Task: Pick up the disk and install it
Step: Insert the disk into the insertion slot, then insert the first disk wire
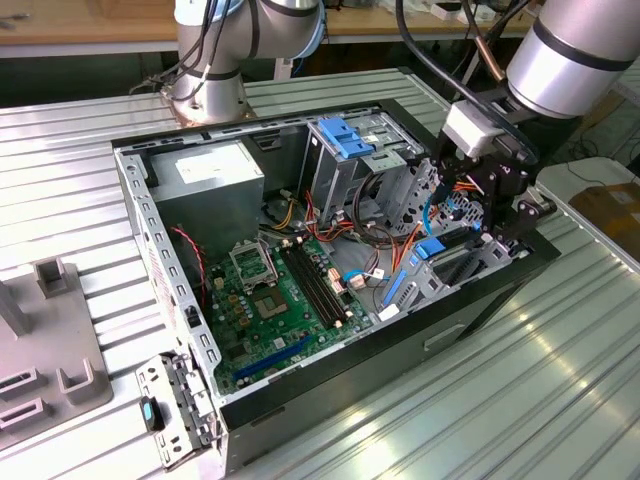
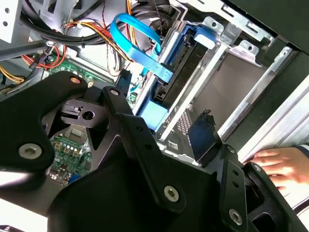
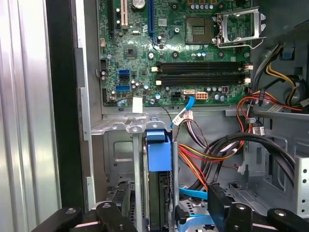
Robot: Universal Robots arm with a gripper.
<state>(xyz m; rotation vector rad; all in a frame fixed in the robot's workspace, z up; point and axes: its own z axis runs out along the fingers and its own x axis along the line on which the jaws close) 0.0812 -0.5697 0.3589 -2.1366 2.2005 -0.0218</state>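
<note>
scene: an open computer case (image 1: 150, 250) lies on the ribbed metal surface (image 1: 480, 400) with its motherboard (image 1: 290, 290) face up. the arm (image 1: 575, 50) reaches into the corner at the exterior view's right.
disk: in the first wrist view the disk (image 3: 159, 186) stands on edge inside the metal drive bay (image 3: 116, 126), between the bay's rails. its blue plastic end lies toward the motherboard.
end effector: the end effector (image 3: 169, 203) sits low over the bay with its fingers spread wide, one to each side of the disk. we see neither pad touching it, so we judge it to be gripping nothing.
step in hand: we judge this to be the seating of the disk. it looks well into the slot, but we cannot tell whether it is fully home or latched.
doing it well: we would keep any push straight along the rails and the pads square to the disk's edges. pressure should be light, because a tilt would jam the blue rails against the bay.
cables: orange and red cables (image 3: 203, 159) and a blue data cable (image 2: 130, 38) run just beside the bay, and we would keep the fingers from snagging them.
caution: a person's hand (image 2: 275, 164) rests just outside the case wall, near the end effector.
</note>
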